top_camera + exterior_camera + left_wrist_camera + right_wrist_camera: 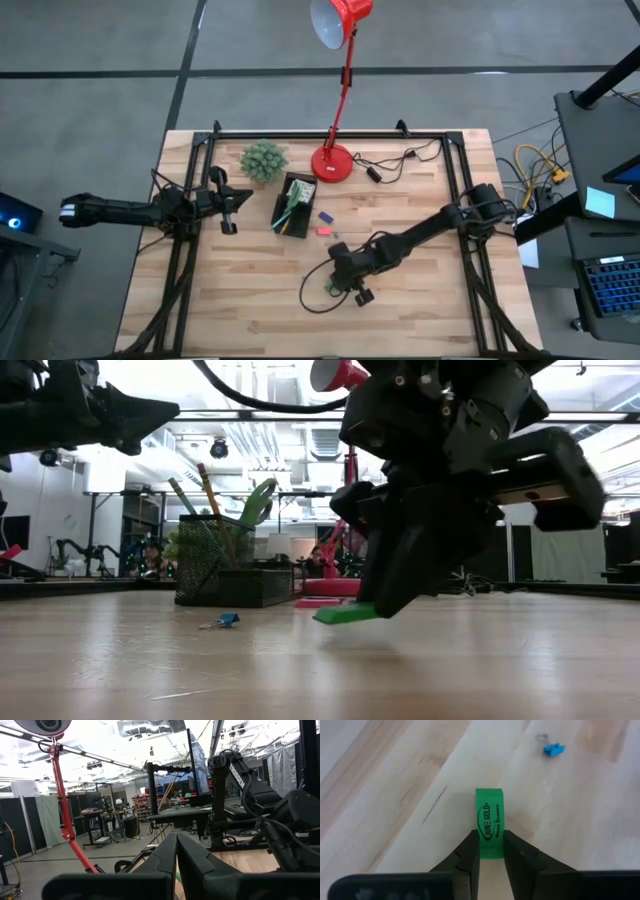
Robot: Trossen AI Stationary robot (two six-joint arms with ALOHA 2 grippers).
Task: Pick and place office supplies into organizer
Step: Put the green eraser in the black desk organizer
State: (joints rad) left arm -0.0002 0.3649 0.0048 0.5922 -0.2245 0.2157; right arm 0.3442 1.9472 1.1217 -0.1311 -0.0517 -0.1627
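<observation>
A small green eraser (490, 817) with black lettering sits between the fingers of my right gripper (491, 845), near the middle of the table toward its near edge (338, 280). The black mesh organizer (293, 205) stands farther back and to the left; green-handled scissors (258, 500), a yellow pencil (212, 495) and a pen stand in it. A pink piece (323, 230) and a purple piece (324, 216) lie flat beside it. A small blue clip (553, 750) lies on the wood. My left gripper (228, 205) hovers shut to the left of the organizer, touching nothing. My right gripper pinches the green eraser by its two long sides (490, 847), at the end nearest the wrist, between its two fingers. The fingers slant down from the table's right and lie along the eraser. The eraser (345, 614) juts out ahead of the fingertips, slightly tilted, just above the tabletop.
A red desk lamp stands with its round base (332, 163) at the back centre, its cord (400, 160) trailing right. A green spiky plant (263, 160) sits behind the organizer. Bare wood stretches across the table's near half and left side.
</observation>
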